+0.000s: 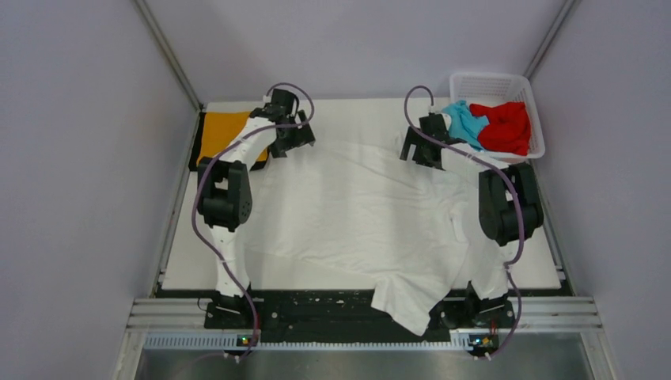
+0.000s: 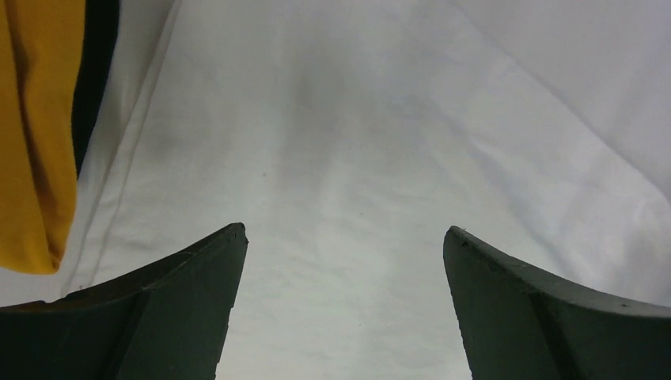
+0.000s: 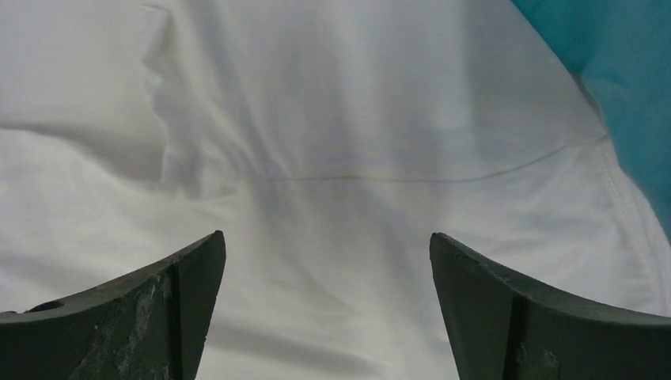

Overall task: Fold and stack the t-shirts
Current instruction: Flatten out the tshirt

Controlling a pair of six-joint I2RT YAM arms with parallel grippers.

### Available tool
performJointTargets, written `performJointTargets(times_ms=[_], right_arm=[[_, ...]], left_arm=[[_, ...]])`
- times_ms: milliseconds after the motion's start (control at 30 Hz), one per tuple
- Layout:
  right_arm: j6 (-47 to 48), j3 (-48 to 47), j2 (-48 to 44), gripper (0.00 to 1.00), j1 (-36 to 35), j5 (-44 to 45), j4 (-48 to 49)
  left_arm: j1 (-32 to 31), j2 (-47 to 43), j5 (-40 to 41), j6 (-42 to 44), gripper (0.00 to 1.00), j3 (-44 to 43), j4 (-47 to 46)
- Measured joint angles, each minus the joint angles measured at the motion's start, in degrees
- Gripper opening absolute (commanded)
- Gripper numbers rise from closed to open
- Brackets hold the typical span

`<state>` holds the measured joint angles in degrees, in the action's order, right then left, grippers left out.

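A large white t-shirt lies spread over the table, one part hanging over the near edge. My left gripper hangs open over its far left corner, white cloth showing between the fingers, nothing held. My right gripper stands open over the far right corner; creased white cloth fills its view. A folded orange t-shirt with black trim lies at the far left, also at the left edge of the left wrist view. The light blue t-shirt and the red t-shirt sit crumpled in the basket.
The white lattice basket stands at the far right corner, the blue cloth spilling over its left rim close to the right gripper. Grey walls enclose the table on three sides. A metal rail runs along the near edge.
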<state>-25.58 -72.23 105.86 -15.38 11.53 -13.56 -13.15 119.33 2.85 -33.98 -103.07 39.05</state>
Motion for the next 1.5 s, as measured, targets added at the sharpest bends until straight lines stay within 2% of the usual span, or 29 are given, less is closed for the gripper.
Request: performJointTargets(times_ms=[233,600,867,1033,1167,1267,1367,1500], right_arm=[[2.54,-8.41,10.67,0.99,1.57,0.79,-3.48],[4.90,-26.69,22.91,0.98,3.17,0.39,-6.47],[6.78,-43.82,33.55,0.98,4.44,-1.22,-7.89],[9.03,-52.17,37.90,0.99,4.83,-3.74,-10.56],[11.37,-52.00,37.05,0.99,4.79,-6.32,-12.61],[13.97,-45.83,31.76,0.99,4.37,-7.39,-13.51],[16.26,-36.06,21.79,0.99,3.32,-7.78,-13.66],[17.94,-22.43,5.40,0.99,0.22,-8.22,-10.91]], left_arm=[[0.20,9.29,-2.75,1.53,0.98,-2.69,4.55],[2.03,19.21,-7.26,1.09,0.99,-19.80,11.15],[5.05,25.64,-11.93,0.35,0.99,-30.84,10.80],[6.01,26.58,-14.60,0.24,0.99,-32.28,8.15],[5.86,25.24,-13.94,1.14,0.99,-30.05,6.19],[5.16,21.00,-12.04,2.03,0.99,-24.98,5.73],[3.85,12.17,-9.05,2.67,0.99,-15.37,4.07],[1.95,-6.32,-4.66,1.66,0.98,3.72,1.57]])
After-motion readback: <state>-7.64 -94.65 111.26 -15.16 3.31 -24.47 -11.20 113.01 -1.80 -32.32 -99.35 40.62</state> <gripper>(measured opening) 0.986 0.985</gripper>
